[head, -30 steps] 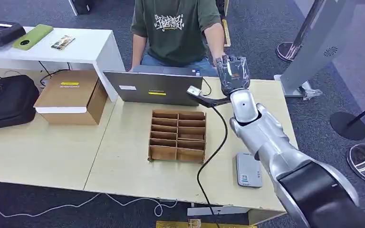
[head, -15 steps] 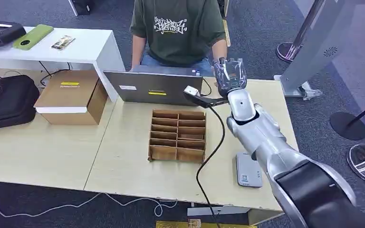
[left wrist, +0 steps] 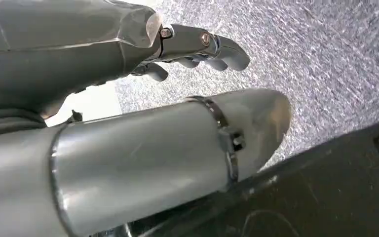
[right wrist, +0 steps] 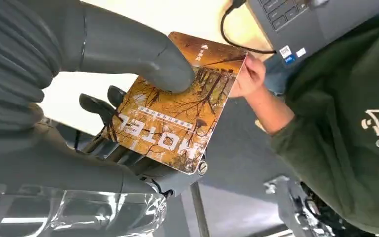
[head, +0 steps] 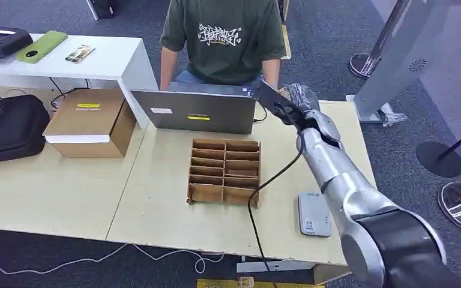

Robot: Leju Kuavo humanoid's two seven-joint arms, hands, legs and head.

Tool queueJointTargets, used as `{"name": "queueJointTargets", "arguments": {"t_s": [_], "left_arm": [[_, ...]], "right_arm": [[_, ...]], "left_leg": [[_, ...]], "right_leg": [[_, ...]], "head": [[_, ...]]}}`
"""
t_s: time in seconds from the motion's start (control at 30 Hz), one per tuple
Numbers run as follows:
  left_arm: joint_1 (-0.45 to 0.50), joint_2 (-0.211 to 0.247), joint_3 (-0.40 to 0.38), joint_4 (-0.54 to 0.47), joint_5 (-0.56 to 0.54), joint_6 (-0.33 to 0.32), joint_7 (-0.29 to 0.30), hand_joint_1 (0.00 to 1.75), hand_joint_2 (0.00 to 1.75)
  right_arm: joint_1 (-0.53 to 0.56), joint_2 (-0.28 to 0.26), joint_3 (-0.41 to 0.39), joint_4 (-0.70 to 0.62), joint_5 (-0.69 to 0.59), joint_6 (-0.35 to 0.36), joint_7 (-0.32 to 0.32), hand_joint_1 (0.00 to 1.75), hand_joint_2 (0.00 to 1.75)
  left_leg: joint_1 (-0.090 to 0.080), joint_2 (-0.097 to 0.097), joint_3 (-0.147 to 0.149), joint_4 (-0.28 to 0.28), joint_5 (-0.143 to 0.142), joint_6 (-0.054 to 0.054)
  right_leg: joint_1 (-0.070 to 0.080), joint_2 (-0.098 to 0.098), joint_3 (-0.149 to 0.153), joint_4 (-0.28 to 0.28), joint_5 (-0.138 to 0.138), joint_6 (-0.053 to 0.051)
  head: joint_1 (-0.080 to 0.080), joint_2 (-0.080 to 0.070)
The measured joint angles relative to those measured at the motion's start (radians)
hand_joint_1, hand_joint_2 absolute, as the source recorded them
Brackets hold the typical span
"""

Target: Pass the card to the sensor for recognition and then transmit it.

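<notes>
- Head view: my right robot hand (head: pixel 297 103) reaches over the far edge of the tabletop (head: pixel 162 204) toward one person (head: pixel 222 39) seated behind one laptop (head: pixel 195 111). One divided cardboard tray (head: pixel 224 171) sits mid-table, with one grey sensor (head: pixel 313 213) lying flat near the front edge beside my arm. One cardboard box (head: pixel 90 122) and one black bag (head: pixel 9 126) lie to the left.
- Left wrist view: my left robot hand (left wrist: pixel 187 47) hangs over grey carpet, fingers loosely curled apart, grasping nothing.
- Right wrist view: my right robot hand (right wrist: pixel 128 113) pinches one orange card (right wrist: pixel 177 103) printed "MOTEL" between thumb and fingers. The person's hand (right wrist: pixel 249 74) touches the card's far corner.
</notes>
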Motion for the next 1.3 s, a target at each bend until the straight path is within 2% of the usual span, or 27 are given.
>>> {"name": "queueJointTargets", "arguments": {"t_s": [0.3,0.5,0.7,1.0,1.3], "left_arm": [[0.002,0.0,0.0,0.0,0.008,0.014,0.0,0.0,0.0],[0.005,0.0,0.0,0.0,0.023,0.018,0.0,0.0,0.0],[0.017,0.0,0.0,0.0,0.058,0.029,-0.001,0.0,0.0],[0.028,0.0,0.0,0.0,0.086,0.044,-0.004,0.0,0.0],[0.033,0.0,0.0,0.0,0.106,0.049,-0.008,0.0,0.0]], "right_arm": [[0.064,-0.044,-0.013,-0.043,-0.041,0.005,0.009,1.75,1.75],[0.139,-0.082,-0.013,-0.109,-0.122,0.022,0.027,1.75,1.75],[0.296,-0.116,-0.013,-0.279,-0.177,0.022,0.067,1.75,1.75],[0.566,-0.146,-0.034,-0.586,-0.138,0.014,0.154,1.75,1.75],[0.775,-0.163,-0.077,-0.817,-0.12,0.025,0.176,1.75,1.75]], "left_leg": [[0.0,0.0,0.0,0.0,0.0,0.0],[0.0,0.0,0.0,0.0,0.0,0.0],[0.0,-0.001,0.0,0.0,0.0,0.0],[0.0,-0.001,-0.001,0.0,-0.001,0.0],[0.0,-0.001,-0.001,0.0,-0.002,0.0]], "right_leg": [[0.0,0.0,0.0,0.0,0.0,0.0],[0.0,-0.001,0.0,0.0,0.0,0.0],[0.0,0.0,0.0,0.0,0.0,0.0],[0.0,-0.001,0.0,-0.001,-0.001,0.0],[0.0,-0.001,0.0,-0.001,-0.001,0.001]], "head": [[0.0,0.0],[0.0,0.0],[0.0,0.0],[0.0,0.0],[0.0,0.0]]}}
